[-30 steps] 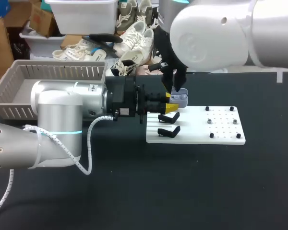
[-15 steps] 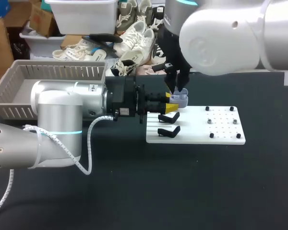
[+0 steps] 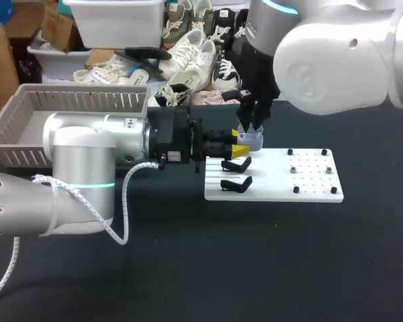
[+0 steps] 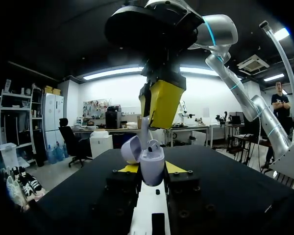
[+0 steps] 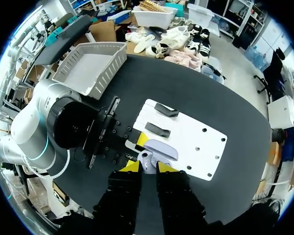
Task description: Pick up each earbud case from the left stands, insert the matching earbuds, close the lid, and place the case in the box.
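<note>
Insertion is the job right now, and it calls for a straight, gentle push. The earbud case (image 3: 250,140) sits just above centre in the head view, at the upper left corner of the white plate (image 3: 309,191), above the two empty black stands (image 3: 236,182). The left gripper (image 3: 240,143) pinches the case body from both sides. In the left wrist view the case (image 4: 152,164) stands nearly upright between those fingers, with its lid (image 4: 131,149) swung open to one side.

The right gripper (image 3: 250,126) hangs directly over it with its fingers drawn close together, and a small white earbud (image 5: 146,156) looks nipped between the yellow tips. From the right wrist, the right gripper (image 5: 148,167) has that earbud right at the open case (image 5: 159,148).

My read is to keep the stem lined up with its socket and press down, not sideways. The left arm should brace without tilting, and the right should let go only once the bud seats. A second bud appears to be in the case already. The grey box (image 3: 27,107) waits at upper left.
</note>
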Controlling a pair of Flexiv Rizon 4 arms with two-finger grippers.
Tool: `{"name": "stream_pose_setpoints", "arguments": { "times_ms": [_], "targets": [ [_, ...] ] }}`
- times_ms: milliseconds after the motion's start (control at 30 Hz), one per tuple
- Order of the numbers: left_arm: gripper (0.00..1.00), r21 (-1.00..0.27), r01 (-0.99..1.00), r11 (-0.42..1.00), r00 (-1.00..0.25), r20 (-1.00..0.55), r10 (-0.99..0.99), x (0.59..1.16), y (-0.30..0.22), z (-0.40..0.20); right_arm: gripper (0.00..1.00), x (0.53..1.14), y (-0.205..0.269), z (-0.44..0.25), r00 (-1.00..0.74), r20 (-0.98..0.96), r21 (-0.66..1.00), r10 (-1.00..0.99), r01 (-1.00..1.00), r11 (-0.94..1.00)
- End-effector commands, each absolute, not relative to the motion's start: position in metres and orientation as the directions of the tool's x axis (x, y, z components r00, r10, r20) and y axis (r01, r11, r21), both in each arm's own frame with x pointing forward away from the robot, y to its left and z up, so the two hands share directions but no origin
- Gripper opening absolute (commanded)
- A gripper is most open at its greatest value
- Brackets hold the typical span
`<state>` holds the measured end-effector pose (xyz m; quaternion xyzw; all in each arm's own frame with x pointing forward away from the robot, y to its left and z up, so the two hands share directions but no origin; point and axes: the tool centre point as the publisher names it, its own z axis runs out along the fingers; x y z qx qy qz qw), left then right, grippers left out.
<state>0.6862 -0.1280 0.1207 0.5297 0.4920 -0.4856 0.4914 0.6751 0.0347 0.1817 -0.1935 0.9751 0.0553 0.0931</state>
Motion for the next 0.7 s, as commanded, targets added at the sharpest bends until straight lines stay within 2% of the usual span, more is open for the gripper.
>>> {"name": "stream_pose_setpoints", "arguments": {
  "times_ms": [33, 700],
  "targets": [
    [0.00, 0.044, 0.999, -0.031, 0.045, -0.998, 0.042, 0.686, -0.128, 0.120, 0.00, 0.668, 0.034, 0.181, -0.902, -0.224, 0.070, -0.369, -0.393, 0.917],
    [0.00, 0.044, 0.999, -0.031, 0.045, -0.998, 0.042, 0.686, -0.128, 0.120, 0.00, 0.677, 0.040, 0.171, -0.900, -0.210, 0.077, -0.382, -0.405, 0.911]
  ]
}}
